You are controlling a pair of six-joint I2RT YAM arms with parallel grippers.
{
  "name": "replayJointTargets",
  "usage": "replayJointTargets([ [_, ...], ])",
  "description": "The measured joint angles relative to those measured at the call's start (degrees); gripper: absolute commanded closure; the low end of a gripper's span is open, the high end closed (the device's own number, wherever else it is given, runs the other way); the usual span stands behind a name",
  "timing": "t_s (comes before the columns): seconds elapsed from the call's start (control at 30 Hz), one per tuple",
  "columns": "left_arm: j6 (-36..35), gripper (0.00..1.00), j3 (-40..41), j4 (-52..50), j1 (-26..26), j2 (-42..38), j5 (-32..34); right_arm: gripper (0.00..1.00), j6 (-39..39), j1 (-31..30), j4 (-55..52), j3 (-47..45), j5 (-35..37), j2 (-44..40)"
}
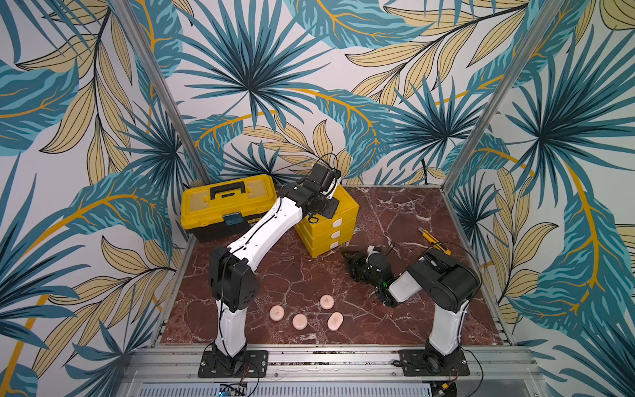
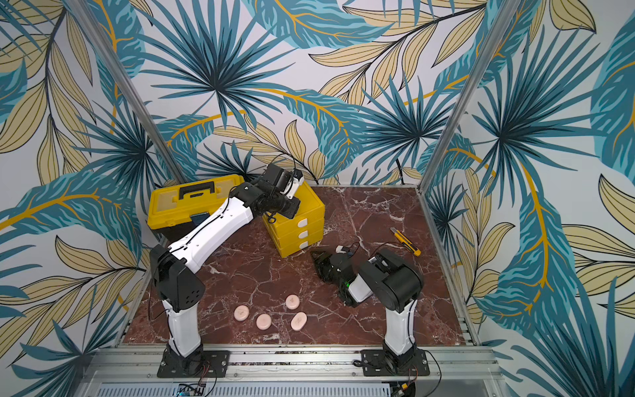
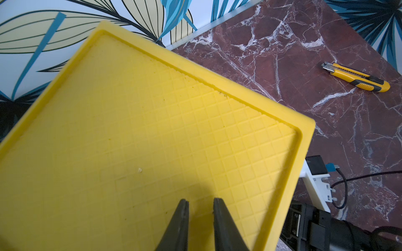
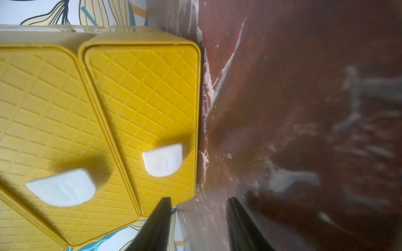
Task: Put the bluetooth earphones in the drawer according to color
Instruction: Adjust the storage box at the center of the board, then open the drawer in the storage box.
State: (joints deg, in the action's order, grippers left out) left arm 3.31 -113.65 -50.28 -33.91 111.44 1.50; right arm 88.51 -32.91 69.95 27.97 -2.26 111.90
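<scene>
Earphones (image 1: 276,313), four pink cases, lie in a loose cluster near the front edge of your worktop (image 1: 395,213), between the two arm bases. One case is at the left and a second case (image 1: 299,321) is just right of it. A third case (image 1: 326,301) lies farther back, with a fourth case (image 1: 335,321) in front of that one. Each carries a tiny mark on top, too small to read.

Your toolbox (image 1: 228,202) sits in the back-left corner; its front label cannot be read either. Right of it stands the chest (image 1: 347,206). Its three drawers (image 1: 324,237) look shut in both top views, each with a blank white tab (image 4: 163,159).

Your left gripper (image 3: 201,202) is over the chest's top, jaws a narrow slit apart with nothing between them, well back from the cases. Your right gripper (image 4: 199,200) lies low just in front of the bottom drawer, jaws wider apart and empty. It is back and right of the cases, clear of them. The knife (image 1: 435,240) lies near the right edge.
</scene>
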Motion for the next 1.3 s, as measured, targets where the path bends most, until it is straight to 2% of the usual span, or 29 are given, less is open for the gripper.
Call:
replayJointTargets([
  [0.3,0.0,0.76,0.0,0.0,0.0,0.0,-0.2,0.48,1.9,-1.2,9.0,3.2,3.5,4.4],
  [0.87,0.0,0.76,0.0,0.2,0.0,0.0,-0.3,0.44,3.3,-1.4,9.2,8.7,4.0,8.5],
  [1.17,0.0,0.76,0.0,0.2,0.0,0.0,-0.4,0.48,3.9,-1.7,8.6,9.6,4.2,9.4],
  [1.3,0.0,0.76,0.0,0.3,0.0,0.0,-0.4,0.54,3.8,-1.8,8.2,9.8,4.4,9.5],
])
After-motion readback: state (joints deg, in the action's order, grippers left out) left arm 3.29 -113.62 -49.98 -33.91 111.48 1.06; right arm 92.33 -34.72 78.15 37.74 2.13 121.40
